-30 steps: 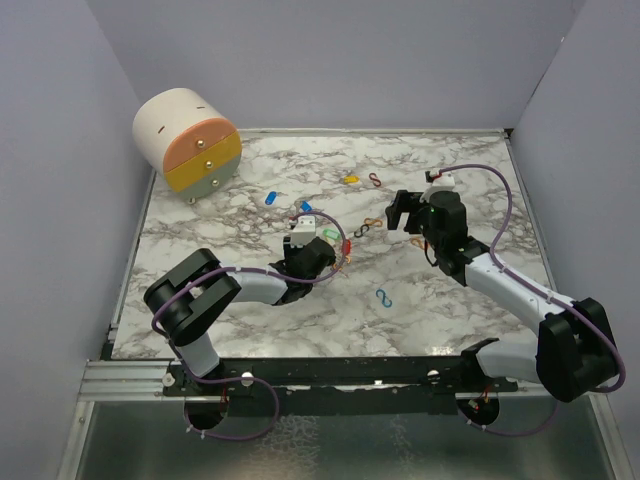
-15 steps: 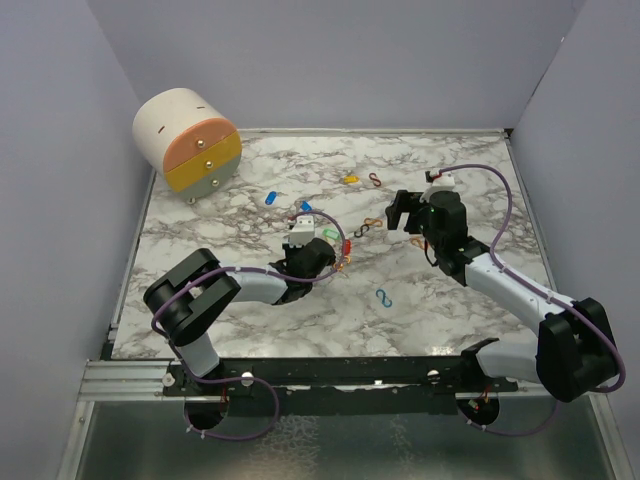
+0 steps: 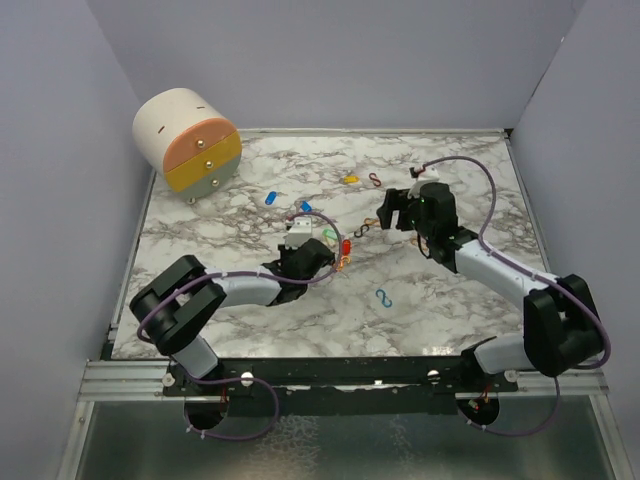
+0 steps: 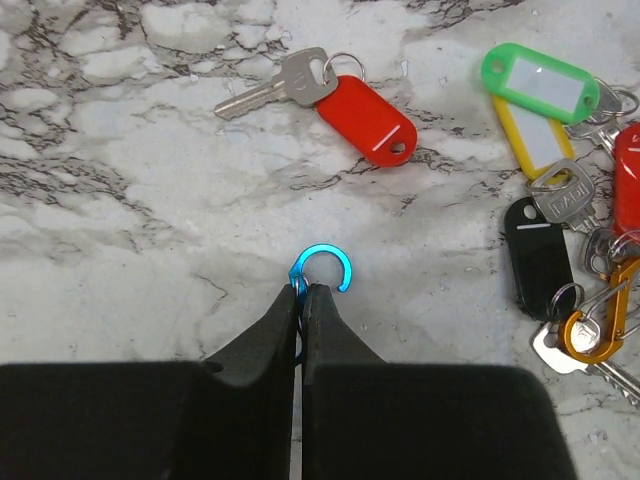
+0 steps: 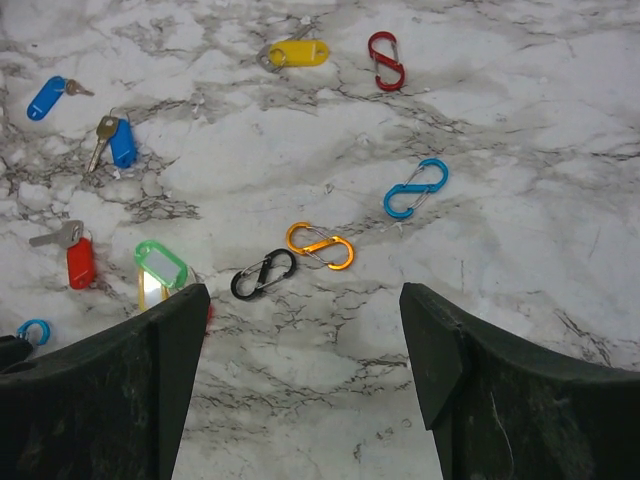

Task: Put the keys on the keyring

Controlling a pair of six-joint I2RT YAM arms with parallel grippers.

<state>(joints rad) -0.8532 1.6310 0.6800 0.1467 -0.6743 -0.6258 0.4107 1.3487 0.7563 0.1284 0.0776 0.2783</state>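
Keys lay loose on the marble table (image 3: 450, 310), none in either gripper. Nearest the left gripper (image 4: 303, 292) was a red tag (image 4: 366, 119) w/ a silver key (image 4: 268, 91) on its small ring. It sat ahead of the fingertips & a bit right, apart from them. Off to the right of the tips was a bunch: green tag (image 4: 539, 84) overlapping a yellow tag (image 4: 535, 148), black tag (image 4: 538, 255) nearer. There was also a 2nd red tag (image 4: 628, 180) at the frame edge, plus several silver keys. Some of their rings gathered at an orange carabiner (image 4: 598, 322). Tags were oblong glossy plastic w/ rounded ends; the green one had a white label window.

Left gripper was clamped tight on a blue clip (image 4: 322, 270), only one hooked end poking past the tips.

Right gripper (image 5: 303, 295) stood spread wide, nothing in it. Just ahead of its gap lay an orange S-clip (image 5: 320, 245) & a black S-clip (image 5: 263, 273), touching. Farther out were a yellow-tagged key (image 5: 298, 52), a red S-clip (image 5: 385, 60) & a 2nd blue S-clip (image 5: 415, 188). Two blue-tagged keys (image 5: 122, 143) lay to the left.

A round drawer unit (image 3: 188, 140) sat in the far-left corner.
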